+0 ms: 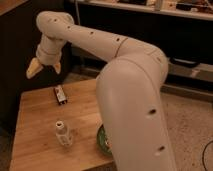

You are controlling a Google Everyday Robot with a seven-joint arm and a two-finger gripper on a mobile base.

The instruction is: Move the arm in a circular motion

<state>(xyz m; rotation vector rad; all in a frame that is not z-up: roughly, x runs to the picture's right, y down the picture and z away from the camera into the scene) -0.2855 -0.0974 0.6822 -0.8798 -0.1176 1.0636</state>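
The arm (125, 75) is a very large glossy white jointed arm with small dark holes. Its thick elbow segment fills the right middle of the camera view, and its upper segment reaches up and left. The cream-yellow gripper (45, 70) hangs at the far left, above the table's back left corner and clear of everything on it. Its two fingertips (33, 69) stand apart with nothing between them.
A wooden table (35, 125) holds a small dark packet (60, 94), a small white bottle (61, 133) and a green plate (101, 140) mostly hidden by the arm. A dark cabinet (15, 45) stands at left, a counter (165, 12) behind, and speckled floor (192, 120) at right.
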